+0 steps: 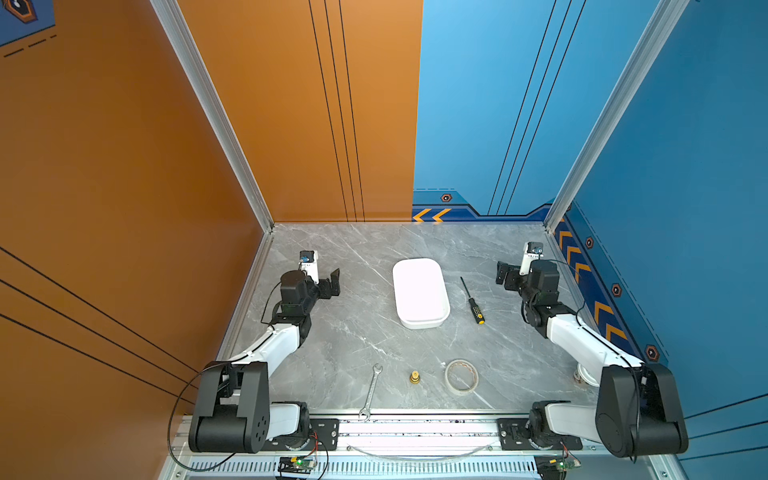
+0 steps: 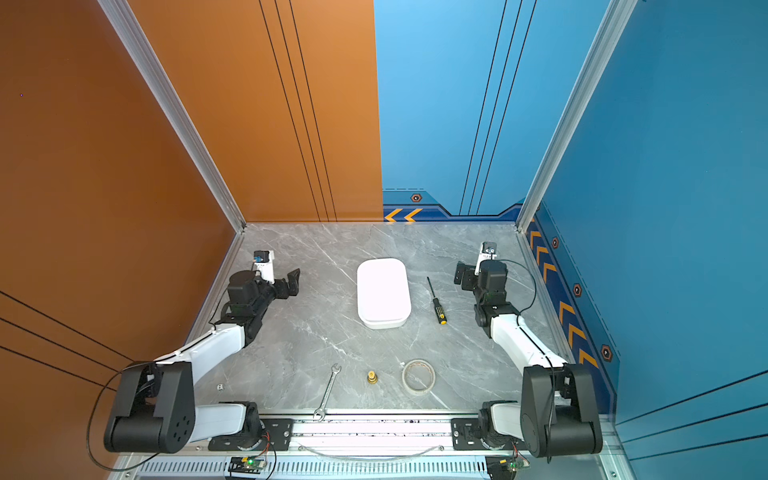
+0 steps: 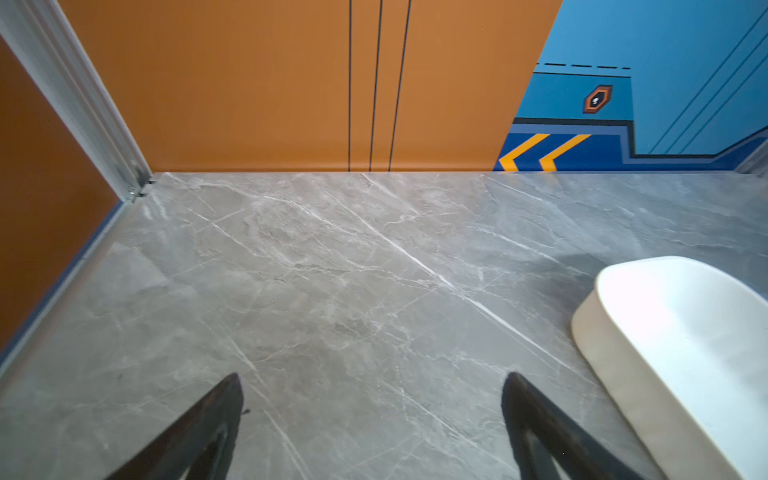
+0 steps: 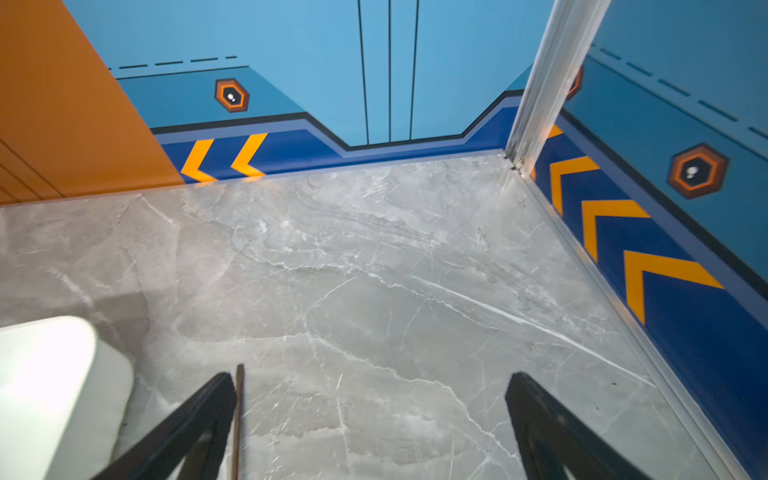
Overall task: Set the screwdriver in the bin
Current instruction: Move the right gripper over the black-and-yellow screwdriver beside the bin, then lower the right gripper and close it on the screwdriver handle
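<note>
Two pincers stood spread and empty. We saw the screwdriver (image 1: 471, 300) lying flat near our right pincer (image 1: 502, 274), between it and the bin (image 1: 419, 293); our left pincer (image 1: 335, 282) sat beyond the bin. We judged the tool light, stiff and apt to roll; its dotted handle looked the best hold.

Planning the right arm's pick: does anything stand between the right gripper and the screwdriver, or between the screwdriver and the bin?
Nothing visible does. In both top views only bare table separates the open right gripper from the screwdriver, and the screwdriver from the bin. The wrench and tape roll lie nearer the front edge.
</note>
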You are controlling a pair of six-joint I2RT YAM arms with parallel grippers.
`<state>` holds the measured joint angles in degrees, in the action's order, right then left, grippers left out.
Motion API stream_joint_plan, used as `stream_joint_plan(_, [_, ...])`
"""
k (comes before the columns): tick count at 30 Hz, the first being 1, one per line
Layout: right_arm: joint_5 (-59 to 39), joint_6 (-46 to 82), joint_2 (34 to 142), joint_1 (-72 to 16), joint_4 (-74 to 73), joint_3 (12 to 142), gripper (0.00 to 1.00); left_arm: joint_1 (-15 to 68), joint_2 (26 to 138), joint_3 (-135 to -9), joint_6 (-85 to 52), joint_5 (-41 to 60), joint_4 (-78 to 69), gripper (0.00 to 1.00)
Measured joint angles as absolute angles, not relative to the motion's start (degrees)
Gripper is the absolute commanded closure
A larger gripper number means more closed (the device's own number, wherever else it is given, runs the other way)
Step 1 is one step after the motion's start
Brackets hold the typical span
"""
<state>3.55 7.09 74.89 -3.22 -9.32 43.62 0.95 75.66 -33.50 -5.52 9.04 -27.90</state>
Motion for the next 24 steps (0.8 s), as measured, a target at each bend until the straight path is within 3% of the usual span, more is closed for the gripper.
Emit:
stream_joint_plan(10, [-6.15,9.08,81.45,-7.9,18.15,51.57,0.0,1.32,83.9,-36.69,-20.73,25.43,-23.27,0.02])
stream_joint_plan(24, [-6.85,9.52,91.79,-13.74,25.74,54.74,0.12,2.33,86.21,-37.32,-31.92,35.31,-22.44,0.02])
